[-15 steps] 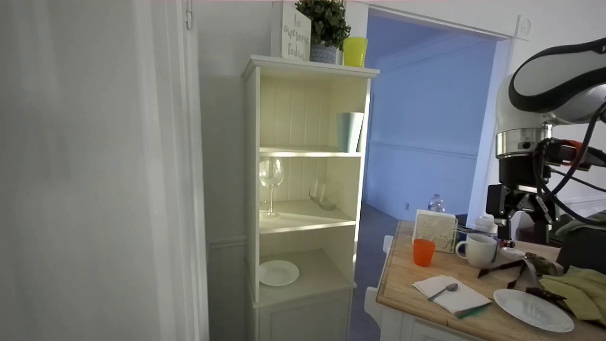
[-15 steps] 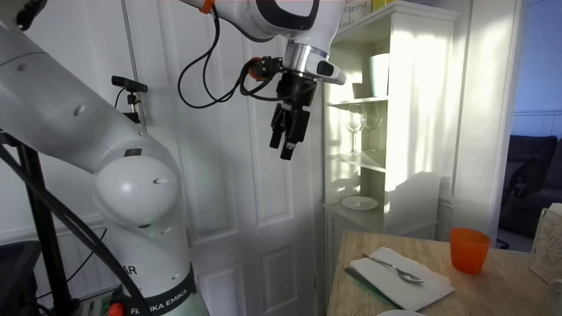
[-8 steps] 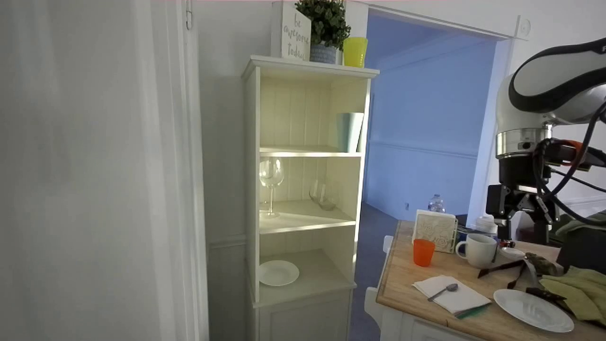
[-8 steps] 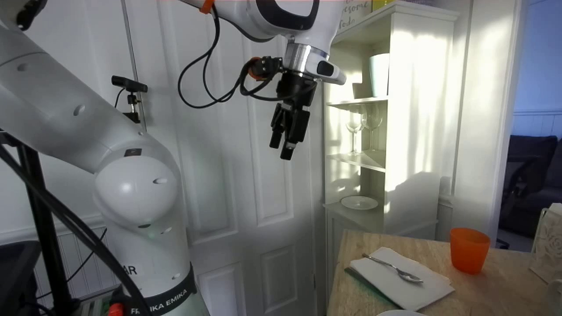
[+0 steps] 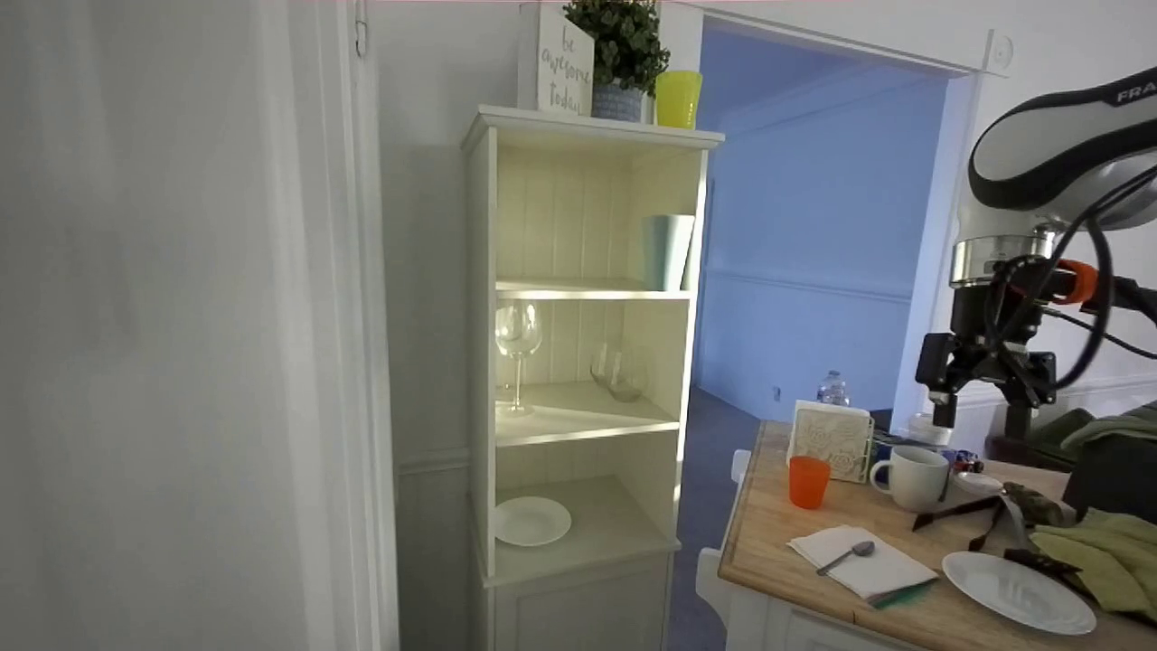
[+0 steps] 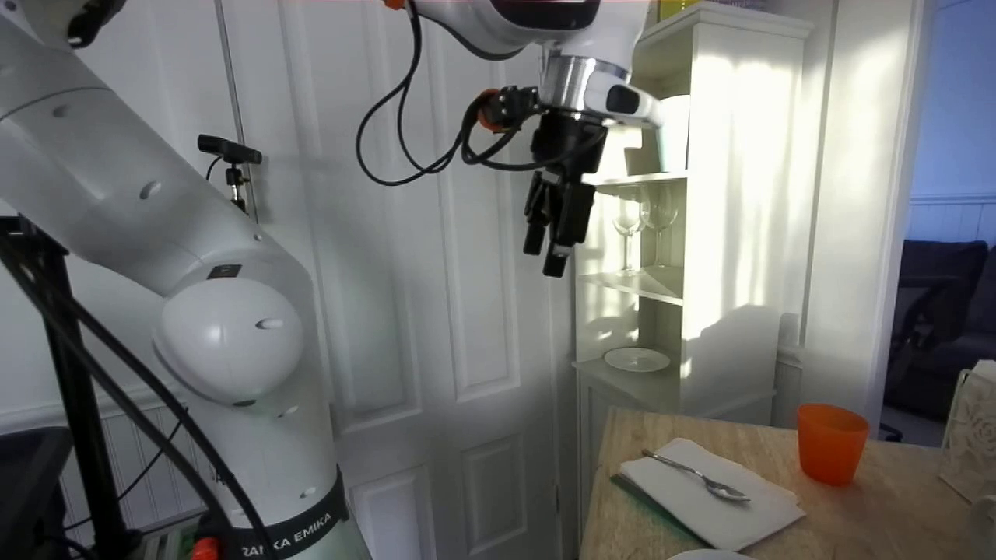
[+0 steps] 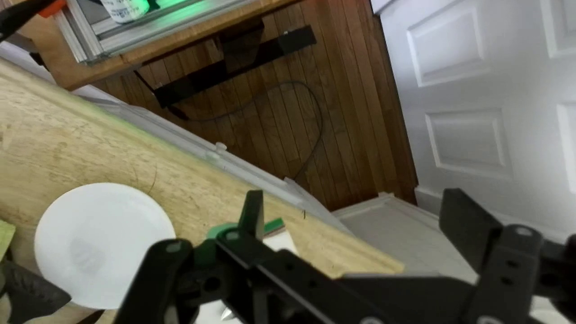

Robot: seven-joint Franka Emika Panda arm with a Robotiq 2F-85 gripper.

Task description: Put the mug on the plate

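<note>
In exterior view, mug (image 5: 917, 479) on table (image 5: 768, 524), right of cup (image 5: 809, 482); holder (image 5: 830, 441) just behind cup, dish (image 5: 979, 485) right of mug. Before cup, spoon (image 5: 863, 549) on napkins (image 5: 877, 570). Plate (image 5: 1019, 592) on table, right of napkins, well before mug; cloth (image 5: 1110, 556) at plate's rear right. Cabinet (image 5: 587, 435) left of table: second plate (image 5: 531, 522) on lowest open shelf, wineglass (image 5: 518, 331) on middle. On cabinet top, left to right: sign (image 5: 565, 68), plant (image 5: 624, 45), tumbler (image 5: 678, 99).

The Robotiq gripper (image 5: 981, 419) has risen slightly in both exterior views, the Franka Panda arm (image 6: 132, 171) shifting too.
</note>
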